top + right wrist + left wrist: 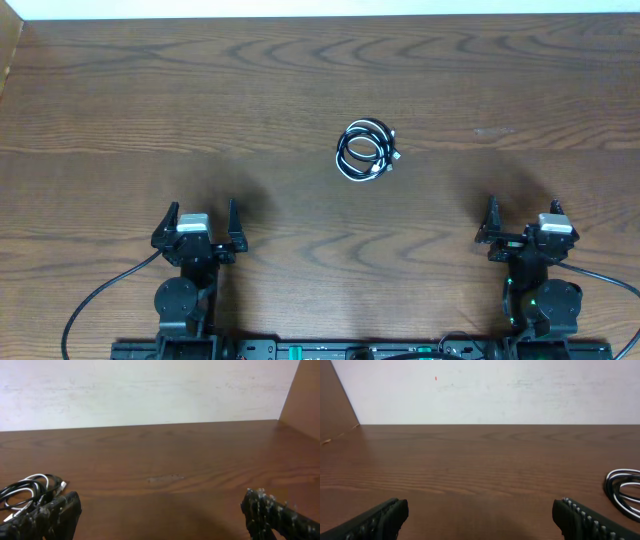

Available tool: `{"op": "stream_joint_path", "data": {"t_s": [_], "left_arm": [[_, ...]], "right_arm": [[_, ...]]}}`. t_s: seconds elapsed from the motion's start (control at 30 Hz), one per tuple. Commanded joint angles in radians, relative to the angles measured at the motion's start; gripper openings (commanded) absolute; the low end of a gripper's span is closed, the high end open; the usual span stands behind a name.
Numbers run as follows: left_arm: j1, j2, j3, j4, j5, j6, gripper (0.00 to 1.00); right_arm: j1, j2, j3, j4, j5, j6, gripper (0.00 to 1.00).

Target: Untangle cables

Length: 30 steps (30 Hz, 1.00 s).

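Observation:
The cables [367,151] lie in one small coiled bundle of black and white cords with small plug ends, on the wooden table a little right of centre. The bundle shows at the right edge of the left wrist view [624,491] and at the lower left of the right wrist view [27,492]. My left gripper [196,232] is open and empty near the front edge at the left, well short of the bundle. My right gripper [522,232] is open and empty near the front edge at the right, also apart from the bundle.
The brown wooden table [200,100] spreads around the bundle. A white wall [485,390] stands behind its far edge. Brown side panels rise at the far left [335,405] and far right [305,395].

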Motion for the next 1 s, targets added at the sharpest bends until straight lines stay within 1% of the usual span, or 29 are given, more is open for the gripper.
{"op": "stream_joint_path", "data": {"t_s": [0.0,0.33,0.97], "left_arm": [[0.004,-0.005,-0.014,-0.047,-0.013,0.006,0.98],[0.004,-0.005,-0.014,-0.028,-0.014,0.006,0.98],[0.004,-0.004,-0.014,-0.046,-0.013,0.006,0.98]], "right_arm": [[0.004,-0.003,-0.001,-0.005,0.000,0.010,0.99],[0.004,-0.003,-0.001,-0.004,0.000,0.010,0.99],[0.004,-0.003,-0.001,-0.004,0.000,0.010,0.99]]}}
